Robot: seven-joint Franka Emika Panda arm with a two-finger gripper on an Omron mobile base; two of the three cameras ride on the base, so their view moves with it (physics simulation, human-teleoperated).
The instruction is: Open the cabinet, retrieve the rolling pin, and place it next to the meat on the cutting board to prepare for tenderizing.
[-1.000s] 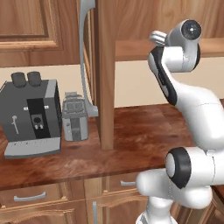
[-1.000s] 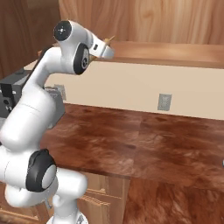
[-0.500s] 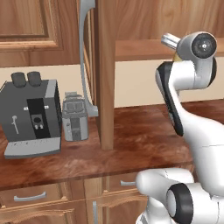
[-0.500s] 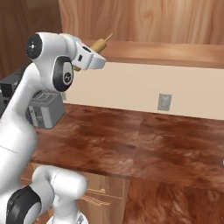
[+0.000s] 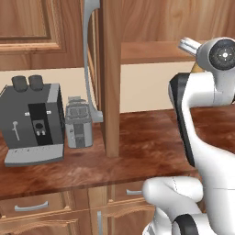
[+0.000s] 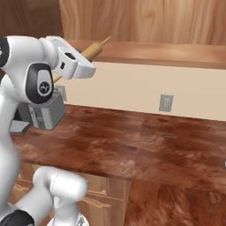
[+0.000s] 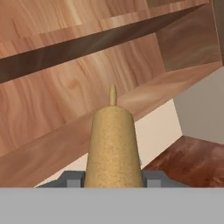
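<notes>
My gripper (image 6: 83, 61) is shut on the rolling pin (image 6: 95, 48), a slim light-tan wooden cylinder that juts out ahead of the hand with its stub handle toward the cabinet. In the hand view the rolling pin (image 7: 113, 144) rises between my fingertips (image 7: 72, 179), pointing at the cabinet's wooden inner shelf (image 7: 87, 131). The cabinet (image 5: 156, 27) stands open; its tall door (image 5: 110, 78) is swung out edge-on, with the long curved grey handle (image 5: 90, 50) on it. My gripper (image 5: 189, 46) is just in front of the shelf edge (image 5: 151, 51). The meat and the cutting board are out of view.
A dark coffee machine (image 5: 32, 119) and a grey toaster (image 5: 79, 121) stand on the brown counter (image 5: 137, 137) left of the open door. Low drawers (image 5: 32, 206) run under the counter. A wall outlet (image 6: 165, 102) sits on the beige backsplash above bare counter (image 6: 167, 145).
The arm has swung round and the hand, still holding the rolling pin, has drawn back from the cabinet shelf and dropped slightly. The base and the counter things have not moved.
</notes>
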